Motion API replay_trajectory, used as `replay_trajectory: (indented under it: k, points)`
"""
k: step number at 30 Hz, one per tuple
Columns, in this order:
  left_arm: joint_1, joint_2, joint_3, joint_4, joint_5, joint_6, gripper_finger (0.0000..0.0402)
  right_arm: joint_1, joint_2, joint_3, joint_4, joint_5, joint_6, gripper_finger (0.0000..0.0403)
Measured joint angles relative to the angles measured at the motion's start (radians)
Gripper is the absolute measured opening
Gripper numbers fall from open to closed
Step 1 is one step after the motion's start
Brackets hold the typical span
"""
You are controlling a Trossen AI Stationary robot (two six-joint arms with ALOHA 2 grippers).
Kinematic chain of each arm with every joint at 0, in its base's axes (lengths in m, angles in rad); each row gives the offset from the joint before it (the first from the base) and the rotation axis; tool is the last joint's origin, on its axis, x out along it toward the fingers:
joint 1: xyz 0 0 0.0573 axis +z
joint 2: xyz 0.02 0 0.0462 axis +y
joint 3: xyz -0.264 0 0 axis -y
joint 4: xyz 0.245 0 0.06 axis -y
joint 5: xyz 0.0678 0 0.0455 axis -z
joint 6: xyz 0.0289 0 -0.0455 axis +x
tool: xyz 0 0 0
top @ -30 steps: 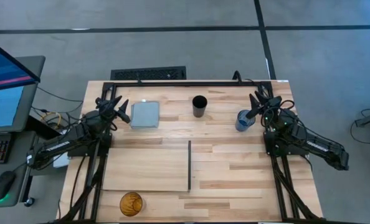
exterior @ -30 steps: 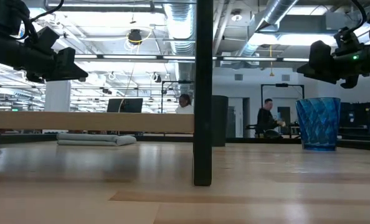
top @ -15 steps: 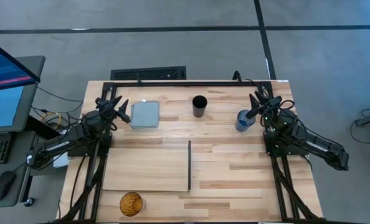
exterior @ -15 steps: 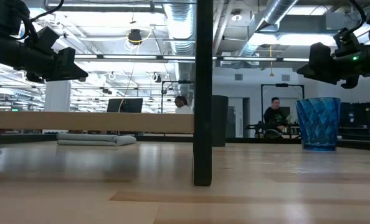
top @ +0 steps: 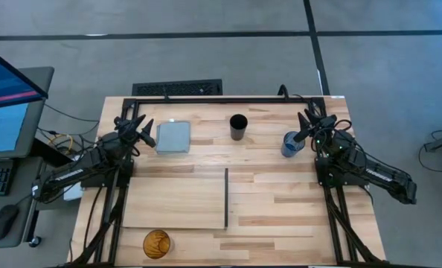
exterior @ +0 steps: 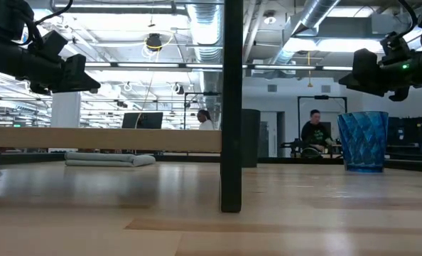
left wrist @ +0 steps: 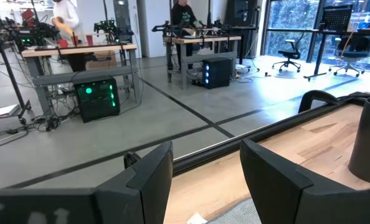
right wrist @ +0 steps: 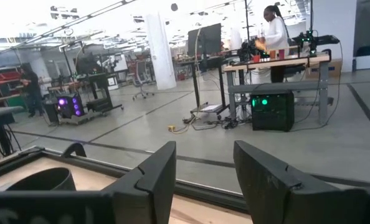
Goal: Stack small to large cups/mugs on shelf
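The blue cup [top: 291, 144] stands on its base at the table's far right, also in the low view [exterior: 362, 141]. The black cup [top: 238, 126] stands far centre; it shows in both wrist views [left wrist: 368, 146] [right wrist: 38, 180]. The amber cup [top: 156, 243] sits at the near left edge. The pale shelf board [top: 176, 198] with its black strip [top: 226, 198] stands raised above the table at the near left. My left gripper [top: 147, 131] hovers open at the far left, above the grey-blue pad's left edge. My right gripper [top: 306, 125] hovers open just beyond the blue cup. Both are empty.
A grey-blue square pad [top: 173, 137] lies at the far left. A black frame rail [top: 228, 98] runs along the table's far edge. Bare tabletop [top: 280, 201] lies right of the board. People stand and sit in the room beyond [exterior: 314, 131].
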Motion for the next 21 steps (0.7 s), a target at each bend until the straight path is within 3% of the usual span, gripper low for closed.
replay_trajectory:
  k: [21]
  points:
    - [0.0, 0.0, 0.0, 0.015, 0.02, -0.042, 0.0181, 0.0, 0.0, 0.0, -0.003, 0.0, 0.007, 0.0182]
